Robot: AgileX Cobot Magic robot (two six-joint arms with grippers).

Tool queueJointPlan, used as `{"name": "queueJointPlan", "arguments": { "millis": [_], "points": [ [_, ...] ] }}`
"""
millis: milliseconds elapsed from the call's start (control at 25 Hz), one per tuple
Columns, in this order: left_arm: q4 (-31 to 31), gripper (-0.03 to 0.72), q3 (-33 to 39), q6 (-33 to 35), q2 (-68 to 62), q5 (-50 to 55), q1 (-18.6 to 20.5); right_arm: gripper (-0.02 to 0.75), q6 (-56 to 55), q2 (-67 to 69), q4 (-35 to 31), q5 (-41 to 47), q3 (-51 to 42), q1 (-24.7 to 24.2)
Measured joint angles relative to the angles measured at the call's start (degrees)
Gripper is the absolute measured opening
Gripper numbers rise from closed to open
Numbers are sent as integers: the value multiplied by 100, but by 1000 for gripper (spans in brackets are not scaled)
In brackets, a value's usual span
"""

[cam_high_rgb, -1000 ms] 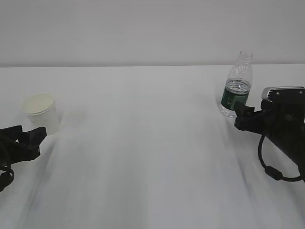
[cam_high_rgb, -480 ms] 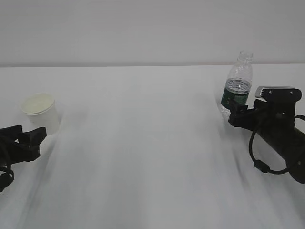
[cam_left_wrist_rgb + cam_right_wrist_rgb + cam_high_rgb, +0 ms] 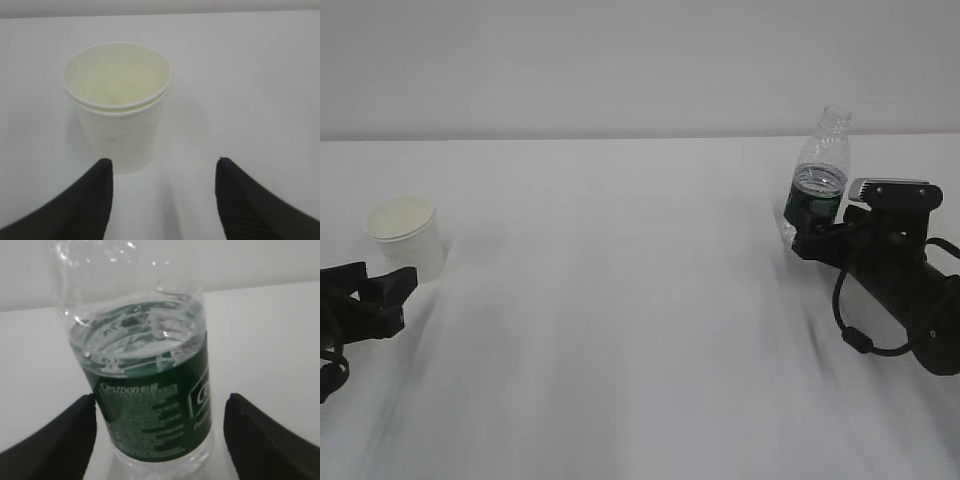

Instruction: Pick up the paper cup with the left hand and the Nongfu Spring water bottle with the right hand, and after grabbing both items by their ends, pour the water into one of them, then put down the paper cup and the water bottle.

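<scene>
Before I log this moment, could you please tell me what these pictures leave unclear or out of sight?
- Bottle base and neck: cut off by the right wrist view's edges; in the exterior view the right gripper hides the base.
- Left gripper arm: cut off by the exterior view's left edge.
- Small label text: too blurred to read.
- Paper cup bottom inside: washed out, so dry or wet cannot be told.

- The paper cup (image 3: 117, 105) stands just ahead of the left hand's (image 3: 162, 200) spread fingers (image 3: 95, 200), toward the left one; bare table (image 3: 250, 90) lies beyond the right finger.
- The water bottle (image 3: 145, 390) fills the gap between the right hand's (image 3: 157, 440) fingers (image 3: 260, 440), with narrow clearance on each side.
</scene>
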State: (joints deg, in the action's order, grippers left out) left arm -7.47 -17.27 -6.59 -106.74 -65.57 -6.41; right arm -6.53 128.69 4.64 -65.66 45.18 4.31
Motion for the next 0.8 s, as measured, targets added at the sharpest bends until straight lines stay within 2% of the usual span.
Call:
{"name": "queueJointPlan", "arguments": {
  "millis": [800],
  "points": [
    [0,461,0,99,0,0,0,588,-24,296,168,0,703,0]
  ]
}}
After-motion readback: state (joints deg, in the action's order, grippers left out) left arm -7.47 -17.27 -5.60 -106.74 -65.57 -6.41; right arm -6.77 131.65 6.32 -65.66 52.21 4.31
